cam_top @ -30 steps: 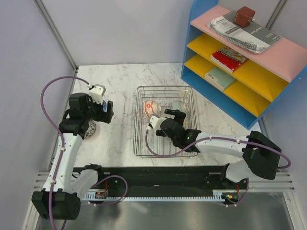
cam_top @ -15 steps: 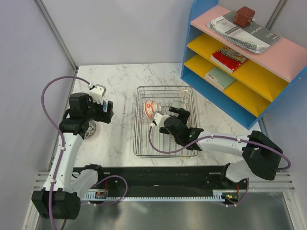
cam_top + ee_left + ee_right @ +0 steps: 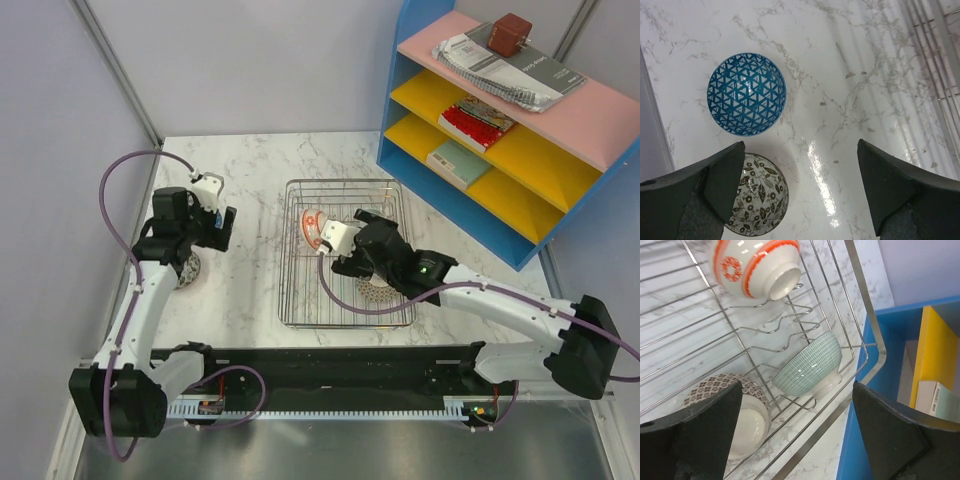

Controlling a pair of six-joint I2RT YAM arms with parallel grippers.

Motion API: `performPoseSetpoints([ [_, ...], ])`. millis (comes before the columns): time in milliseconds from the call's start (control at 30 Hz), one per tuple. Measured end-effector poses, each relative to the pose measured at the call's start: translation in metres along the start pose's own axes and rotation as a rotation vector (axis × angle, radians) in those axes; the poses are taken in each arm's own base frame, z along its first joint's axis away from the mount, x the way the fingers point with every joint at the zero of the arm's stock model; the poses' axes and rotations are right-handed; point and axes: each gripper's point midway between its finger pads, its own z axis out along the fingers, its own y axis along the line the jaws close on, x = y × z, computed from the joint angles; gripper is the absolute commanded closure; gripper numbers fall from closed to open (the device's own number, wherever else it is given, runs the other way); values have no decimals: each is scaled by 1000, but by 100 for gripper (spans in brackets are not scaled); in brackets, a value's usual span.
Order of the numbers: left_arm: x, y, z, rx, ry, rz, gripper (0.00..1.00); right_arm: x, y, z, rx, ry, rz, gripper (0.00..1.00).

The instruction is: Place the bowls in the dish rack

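Left wrist view has the left gripper (image 3: 801,145) spread wide and empty above the marble table (image 3: 865,75). Below it, a blue bowl (image 3: 746,94) with a triangle pattern sits upright. Just beside that is a grey floral bowl (image 3: 757,202), partly hidden by one finger. The right gripper (image 3: 796,387) is also wide apart and holds nothing over the dish rack (image 3: 867,340). A red-orange bowl (image 3: 757,265), a pale teal bowl (image 3: 810,367) and a brown-patterned bowl (image 3: 747,415) lean on their sides among the tines. A blue shelf unit (image 3: 860,440) stands beside the rack.

The white marble surface (image 3: 250,300) carried the wire dish rack (image 3: 345,182) at centre, a blue shelf unit (image 3: 470,210) at right, and a blue-patterned bowl (image 3: 746,94) beside a floral bowl (image 3: 757,202) at left.
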Motion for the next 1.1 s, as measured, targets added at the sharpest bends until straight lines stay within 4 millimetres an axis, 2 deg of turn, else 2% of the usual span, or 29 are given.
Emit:
performPoseSetpoints([
  [67, 7, 6, 13, -25, 42, 2, 0, -10, 0, -14, -47, -43, 12, 2],
  [133, 17, 13, 27, -51, 91, 4, 0, -9, 4, -26, -92, -58, 7, 2],
  [233, 29, 23, 43, -92, 152, 9, 0, 0, 12, -36, -146, -42, -12, 2],
  [367, 43, 36, 64, -142, 220, 13, 0, 23, 27, -41, -205, 17, -46, 2],
  [533, 44, 59, 81, -199, 255, -4, 0, 53, 37, -37, -201, 100, -89, 2],
  [667, 33, 81, 93, -244, 247, -21, 0, 72, 42, -33, -186, 150, -111, 2],
  [833, 30, 97, 106, -269, 254, -35, 0, 74, 38, -25, -136, 158, -111, 2],
  [1100, 51, 106, 120, -270, 311, -49, 0, 72, 27, -9, -27, 155, -117, 2],
])
